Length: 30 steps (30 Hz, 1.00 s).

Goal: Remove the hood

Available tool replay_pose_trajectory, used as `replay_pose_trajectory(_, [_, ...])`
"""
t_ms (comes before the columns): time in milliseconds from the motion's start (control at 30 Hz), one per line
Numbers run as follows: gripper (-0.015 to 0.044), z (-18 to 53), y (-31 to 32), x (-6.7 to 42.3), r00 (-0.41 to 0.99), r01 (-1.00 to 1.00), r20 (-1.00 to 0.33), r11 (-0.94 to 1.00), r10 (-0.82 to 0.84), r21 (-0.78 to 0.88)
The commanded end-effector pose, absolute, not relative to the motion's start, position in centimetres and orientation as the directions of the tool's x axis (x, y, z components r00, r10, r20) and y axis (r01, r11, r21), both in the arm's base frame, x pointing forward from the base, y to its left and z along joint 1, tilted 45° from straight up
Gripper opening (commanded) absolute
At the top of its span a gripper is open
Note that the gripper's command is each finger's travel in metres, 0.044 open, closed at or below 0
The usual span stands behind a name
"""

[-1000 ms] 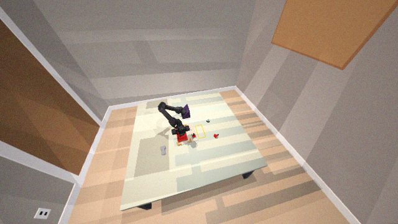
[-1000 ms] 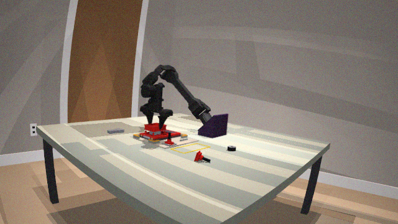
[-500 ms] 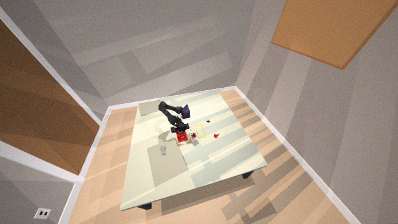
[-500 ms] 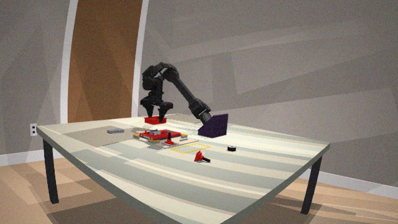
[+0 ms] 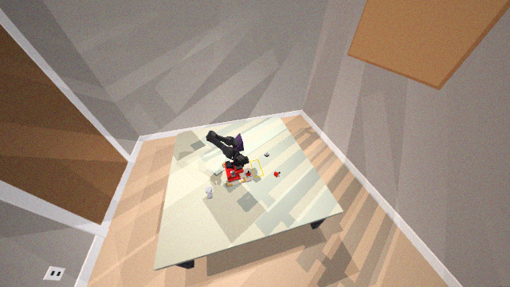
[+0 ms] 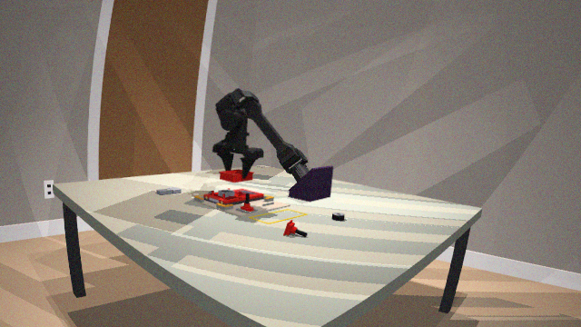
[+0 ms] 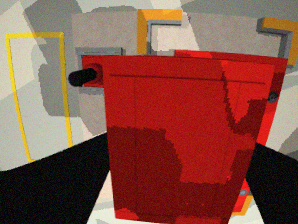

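Note:
My gripper (image 6: 236, 172) (image 5: 235, 165) (image 7: 177, 143) is shut on the red hood (image 6: 233, 177) (image 5: 229, 171) (image 7: 180, 129) and holds it flat, a little above the toy car (image 6: 233, 196) (image 5: 237, 181). The car's base shows red, grey and orange parts on the table. In the wrist view the hood fills the middle and hides most of the car below. The marked area, a yellow outline (image 6: 287, 219) (image 5: 260, 167) (image 7: 9, 96), lies on the table just beside the car, to the left in the wrist view.
The arm's purple base block (image 6: 313, 183) (image 5: 238, 140) stands behind the car. A small red part with a black peg (image 6: 290, 229) (image 5: 276, 174), a black wheel (image 6: 337, 216) (image 5: 267, 154), a grey piece (image 6: 169, 191) and another red part (image 6: 247, 207) (image 7: 89, 76) lie around.

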<state>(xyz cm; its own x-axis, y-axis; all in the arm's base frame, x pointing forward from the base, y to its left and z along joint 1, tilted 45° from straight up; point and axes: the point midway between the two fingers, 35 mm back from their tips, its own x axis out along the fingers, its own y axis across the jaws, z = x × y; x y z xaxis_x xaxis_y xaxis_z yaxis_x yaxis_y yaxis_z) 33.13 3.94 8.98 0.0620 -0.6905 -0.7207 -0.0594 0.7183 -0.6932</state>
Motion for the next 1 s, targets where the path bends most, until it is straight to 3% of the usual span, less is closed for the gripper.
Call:
replay_pose_trajectory(0, [0.0, 7.6, 6.1, 33.4, 0.072, -0.055, -0.73, 0.728, -0.68, -0.684])
replay_pose_trajectory(733, [0.0, -1.8, 16.0, 30.2, 0.071, -0.048, -0.727, 0.726, -0.683, -0.686])
replay_pose_trajectory(967, [0.0, -2.5, 16.5, 29.9, 0.071, -0.047, -0.725, 0.724, -0.685, -0.688])
